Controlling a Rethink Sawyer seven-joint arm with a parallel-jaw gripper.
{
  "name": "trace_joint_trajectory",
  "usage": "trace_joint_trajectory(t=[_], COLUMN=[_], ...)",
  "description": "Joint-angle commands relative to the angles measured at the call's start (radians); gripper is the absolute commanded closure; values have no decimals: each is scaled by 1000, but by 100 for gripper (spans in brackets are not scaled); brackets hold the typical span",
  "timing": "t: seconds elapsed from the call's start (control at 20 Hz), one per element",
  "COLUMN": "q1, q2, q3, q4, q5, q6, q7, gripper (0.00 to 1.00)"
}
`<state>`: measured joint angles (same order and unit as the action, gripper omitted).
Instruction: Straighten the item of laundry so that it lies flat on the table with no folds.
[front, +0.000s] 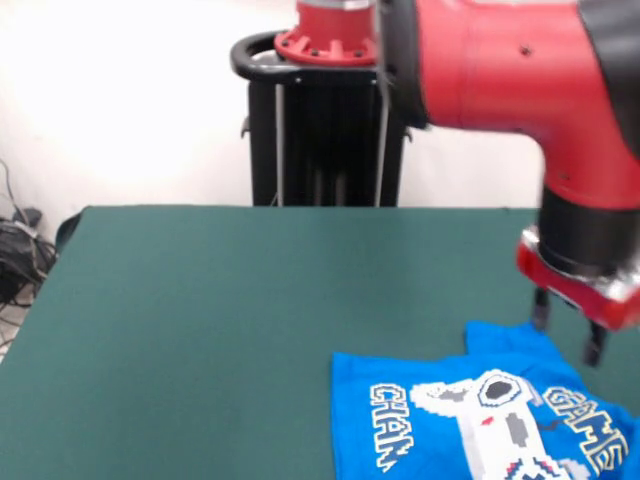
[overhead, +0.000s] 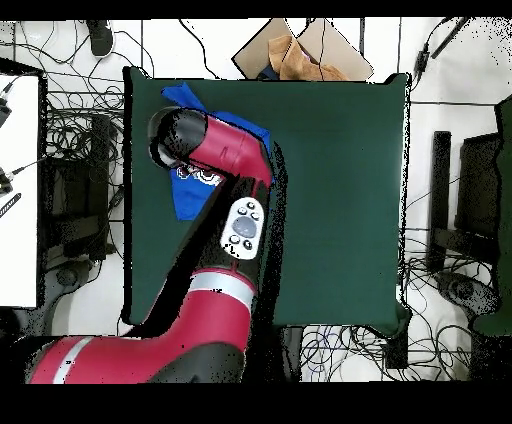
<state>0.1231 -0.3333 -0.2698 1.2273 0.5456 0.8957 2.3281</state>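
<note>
The blue T-shirt (front: 480, 415) lies on the green table (front: 220, 310), down at the near right corner in the front view, and part of it runs off the bottom and right edge of that picture. Its white game-controller print (front: 497, 415) faces up, with letters on both sides of it. The shirt is not flat — a blue flap sticks up at its far edge, and the cloth looks bunched and crooked. The red and black arm (front: 520, 70) comes down from above, and the gripper (front: 566, 334) hangs over that flap. Its two dark fingers (front: 540, 310) are spread apart with nothing between them, and their tips are still well above the cloth. From overhead, the arm (overhead: 215, 150) covers most of the shirt (overhead: 185, 205), so only blue bits show around it — near one side of the table (overhead: 340, 200), which is mostly bare.
</note>
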Motion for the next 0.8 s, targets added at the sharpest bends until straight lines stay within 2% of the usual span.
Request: trace_joint_trajectory(t=[0.05, 0.25, 0.45, 0.6, 0.8], q1=[-104, -129, -153, -178, -210], q2=[-37, 10, 91, 135, 173], q3=[-39, -92, -117, -98, -34], q4=[-98, -174, -204, -204, -163], q5=[-101, -201, -266, -282, -274], q6=[201, 201, 126, 53, -105], q7=[93, 86, 104, 109, 104], gripper=[0, 0, 0, 0, 0])
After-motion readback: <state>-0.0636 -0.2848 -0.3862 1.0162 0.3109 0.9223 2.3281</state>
